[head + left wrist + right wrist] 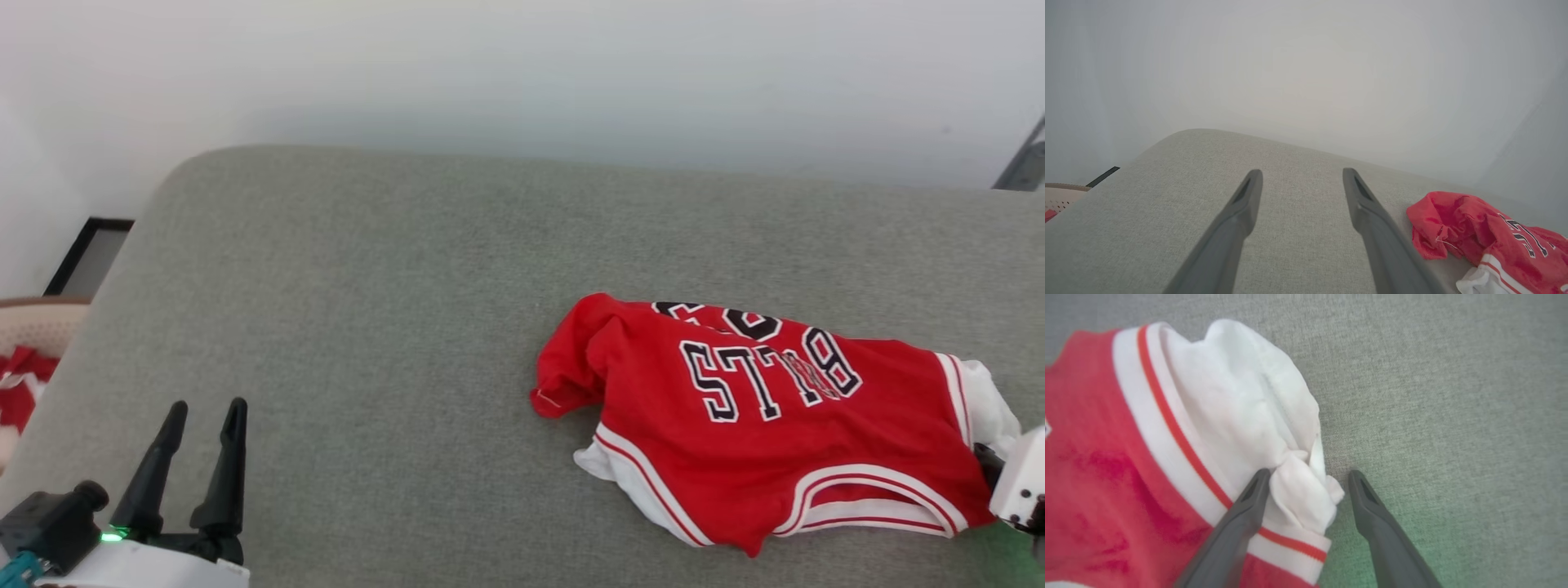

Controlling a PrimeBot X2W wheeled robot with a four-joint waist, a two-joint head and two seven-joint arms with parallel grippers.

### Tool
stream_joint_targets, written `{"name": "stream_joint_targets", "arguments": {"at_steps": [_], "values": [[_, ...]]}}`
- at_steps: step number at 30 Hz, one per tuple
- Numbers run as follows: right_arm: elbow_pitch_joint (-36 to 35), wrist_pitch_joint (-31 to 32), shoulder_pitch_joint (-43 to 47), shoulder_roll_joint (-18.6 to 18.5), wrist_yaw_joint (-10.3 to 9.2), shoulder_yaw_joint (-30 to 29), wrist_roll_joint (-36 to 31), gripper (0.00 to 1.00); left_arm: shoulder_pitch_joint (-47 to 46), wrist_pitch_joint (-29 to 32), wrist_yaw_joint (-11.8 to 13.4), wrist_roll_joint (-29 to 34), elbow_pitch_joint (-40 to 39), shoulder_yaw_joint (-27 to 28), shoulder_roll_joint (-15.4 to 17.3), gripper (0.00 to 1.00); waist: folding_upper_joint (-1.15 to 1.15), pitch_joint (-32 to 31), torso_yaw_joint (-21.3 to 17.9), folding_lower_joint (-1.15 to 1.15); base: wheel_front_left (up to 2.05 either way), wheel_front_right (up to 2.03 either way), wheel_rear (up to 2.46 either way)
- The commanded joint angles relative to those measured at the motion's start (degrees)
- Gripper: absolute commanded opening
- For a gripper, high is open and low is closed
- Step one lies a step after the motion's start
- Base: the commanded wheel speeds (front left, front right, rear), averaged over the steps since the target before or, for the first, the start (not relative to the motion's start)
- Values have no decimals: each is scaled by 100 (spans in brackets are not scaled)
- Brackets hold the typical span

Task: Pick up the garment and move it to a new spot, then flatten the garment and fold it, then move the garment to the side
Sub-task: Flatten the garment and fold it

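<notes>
At the near left of the grey upholstered cushion (367,327), the left gripper (208,404) had its two dark fingers spread apart with nothing between them. At the near right, the right gripper (1310,473) also had its fingers spread; a bunched fold of white lining lay between them, touching one finger and clear of the other. The red Bulls jersey (775,441) lay crumpled on the cushion's right half, lettering up, well apart from the left gripper, and off the cushion's left edge stood a beige basket (33,322) holding red-and-white cloth (20,384).
</notes>
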Motion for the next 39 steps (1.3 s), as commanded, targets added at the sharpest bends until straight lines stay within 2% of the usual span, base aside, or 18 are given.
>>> {"name": "stream_joint_targets", "arguments": {"at_steps": [1,6,9,10,11,17,22,27,32,39], "values": [[-29,27,100,87,-8,58,-70,100,72,2,-15,-30,-15,-12,49,100,0,-102,-101,0,0,0,0],[-665,-118,202,77,-9,96,18,100,81,153,-15,-180,-141,-134,240,100,0,-275,-302,0,0,0,0],[-1188,-266,358,89,-9,147,46,100,-4,465,-15,-358,-288,-244,400,100,0,-353,-447,0,0,0,0],[-1589,-434,507,146,-9,145,59,100,-79,759,-15,-491,-398,-337,522,100,0,-404,-552,0,0,0,0],[-1589,-434,507,146,-9,145,59,100,-79,759,-15,-491,-398,-337,522,100,0,-404,-552,0,0,0,0],[-2814,-1111,1012,344,-9,94,-19,100,-472,1916,-8,-882,-632,-626,863,100,0,-465,-874,0,0,0,0],[-3591,-1551,1368,597,-8,-20,-229,100,-984,3121,19,-1308,-703,-1017,995,100,0,-458,-1118,0,0,0,0],[-4131,-1646,1524,906,-9,-174,-477,100,-1569,4368,132,-1684,-647,-1465,1006,100,0,-394,-1345,0,0,0,0],[-4559,-1690,1442,1100,-9,-229,-651,100,-2052,5309,217,-2017,-460,-1854,845,100,0,-209,-1573,0,0,0,0],[-4927,-2033,1310,1332,-9,-209,-827,100,-2377,5986,201,-2075,-203,-2301,731,100,0,70,-1905,0,0,0,0]]}}
